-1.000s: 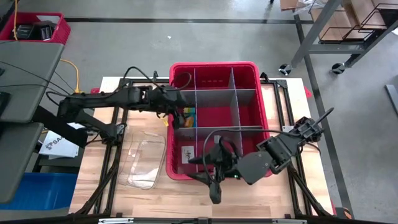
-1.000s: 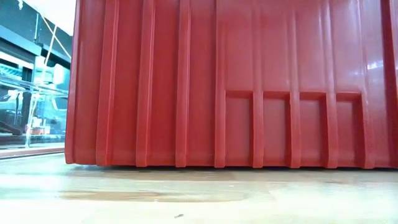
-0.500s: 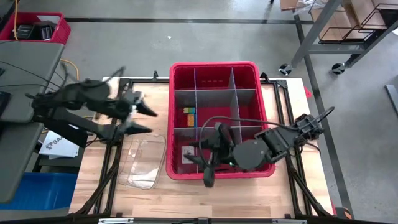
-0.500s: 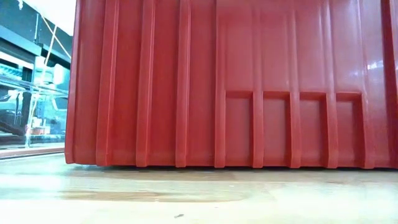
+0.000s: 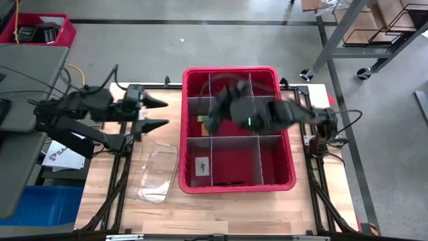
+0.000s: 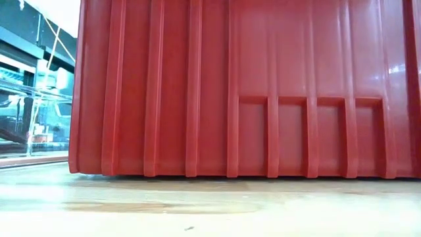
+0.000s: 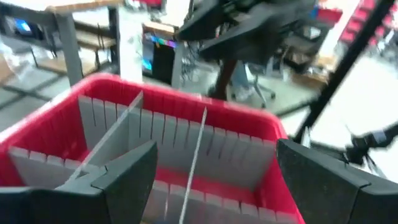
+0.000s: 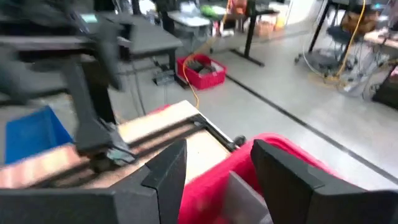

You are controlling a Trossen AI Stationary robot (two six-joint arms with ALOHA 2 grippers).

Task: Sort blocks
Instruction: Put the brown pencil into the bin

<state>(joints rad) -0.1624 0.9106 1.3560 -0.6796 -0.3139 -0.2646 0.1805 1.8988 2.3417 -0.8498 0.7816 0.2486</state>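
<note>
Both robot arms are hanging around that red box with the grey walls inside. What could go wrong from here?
The right gripper hangs over the red plastic bin, high above its thin grey divider sheets; it might knock one if it comes down. The open left gripper waits beside the bin, so the arms could cross if both reach in.

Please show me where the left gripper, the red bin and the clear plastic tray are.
left gripper (image 5: 158,113): high view, between its spread fingertips.
red bin (image 5: 230,70): high view, on its far rim.
clear plastic tray (image 5: 156,175): high view, on its bare bottom.
</note>
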